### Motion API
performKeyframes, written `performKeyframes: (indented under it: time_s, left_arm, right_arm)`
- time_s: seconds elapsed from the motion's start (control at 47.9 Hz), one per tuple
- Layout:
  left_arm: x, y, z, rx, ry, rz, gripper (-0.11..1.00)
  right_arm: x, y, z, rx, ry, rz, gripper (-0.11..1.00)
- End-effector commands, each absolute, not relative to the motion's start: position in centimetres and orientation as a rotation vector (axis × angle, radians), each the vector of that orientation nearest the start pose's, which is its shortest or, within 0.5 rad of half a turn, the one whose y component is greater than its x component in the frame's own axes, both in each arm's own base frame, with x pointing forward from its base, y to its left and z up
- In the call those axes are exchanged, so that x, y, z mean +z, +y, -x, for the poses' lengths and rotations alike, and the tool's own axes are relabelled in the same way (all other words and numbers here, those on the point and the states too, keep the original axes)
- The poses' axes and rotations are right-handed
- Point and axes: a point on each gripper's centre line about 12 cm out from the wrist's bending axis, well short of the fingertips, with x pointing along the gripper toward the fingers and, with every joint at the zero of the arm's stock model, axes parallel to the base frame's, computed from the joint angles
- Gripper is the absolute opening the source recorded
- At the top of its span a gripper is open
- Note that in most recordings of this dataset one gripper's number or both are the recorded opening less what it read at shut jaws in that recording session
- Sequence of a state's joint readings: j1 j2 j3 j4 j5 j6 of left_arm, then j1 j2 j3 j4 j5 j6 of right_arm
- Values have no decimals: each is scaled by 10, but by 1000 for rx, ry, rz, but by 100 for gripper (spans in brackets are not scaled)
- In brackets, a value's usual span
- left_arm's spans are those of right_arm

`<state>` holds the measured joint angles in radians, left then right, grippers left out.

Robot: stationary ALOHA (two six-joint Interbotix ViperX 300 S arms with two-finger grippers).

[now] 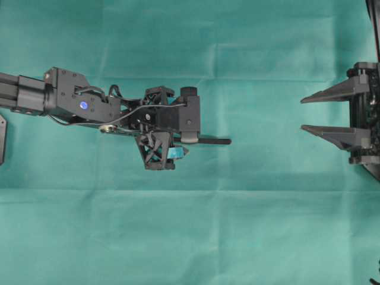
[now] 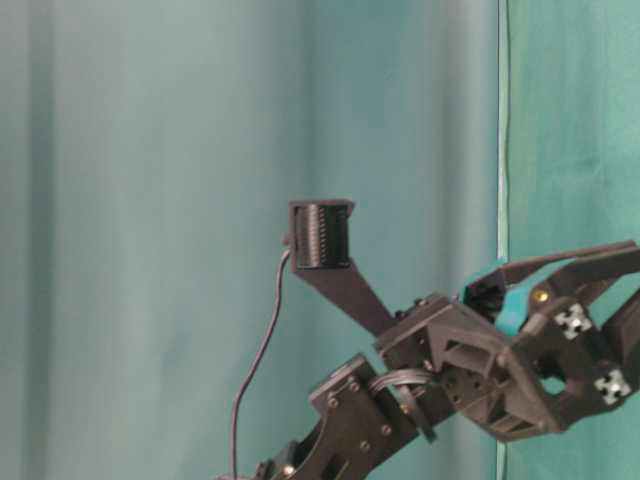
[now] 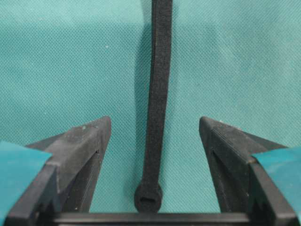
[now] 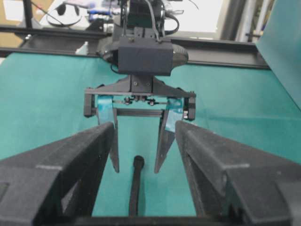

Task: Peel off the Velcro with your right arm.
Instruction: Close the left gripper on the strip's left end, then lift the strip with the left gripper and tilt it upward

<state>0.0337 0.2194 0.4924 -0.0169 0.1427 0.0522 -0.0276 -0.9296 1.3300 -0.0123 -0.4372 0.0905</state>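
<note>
Between the spread fingers of the left tool the Velcro lies flat on the counter, ungripped. Only the wrist views show its rounded end there; overhead just the tip shows. Its length runs toward the right tool, also open and well apart.

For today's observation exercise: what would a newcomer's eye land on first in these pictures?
A thin black Velcro strap lies flat on the green cloth, its rounded end between the open, teal-padded left gripper. Opposite, at the overhead view's right edge, the all-black pointed right gripper waits open.
</note>
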Motion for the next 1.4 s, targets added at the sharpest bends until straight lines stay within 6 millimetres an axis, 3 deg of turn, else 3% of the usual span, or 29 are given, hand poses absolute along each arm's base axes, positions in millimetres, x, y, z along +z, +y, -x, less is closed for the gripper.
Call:
performKeyframes:
  time_s: [0.0,0.292,0.668,0.793,0.96,1.022,1.377]
  left_arm:
    - [133,16,-437,20,815,-15,74]
    - [117,19,-439,24,847,-13,74]
    - [113,21,-438,28,858,-10,69]
    - [117,21,-438,28,849,-11,58]
    - [121,20,-438,27,839,-12,19]
    - [126,19,-438,26,829,-13,9]
    - [145,16,-436,20,790,-15,10]
  right_arm:
    - [246,-5,-192,-23,-53,-76,26]
    - [244,-5,-190,-21,-48,-76,26]
    - [243,-5,-189,-21,-51,-77,26]
    - [243,-5,-189,-21,-51,-77,26]
    - [241,-5,-189,-23,-47,-77,26]
    - [240,-5,-188,-21,-45,-79,26]
    - [238,-5,-187,-21,-44,-77,26]
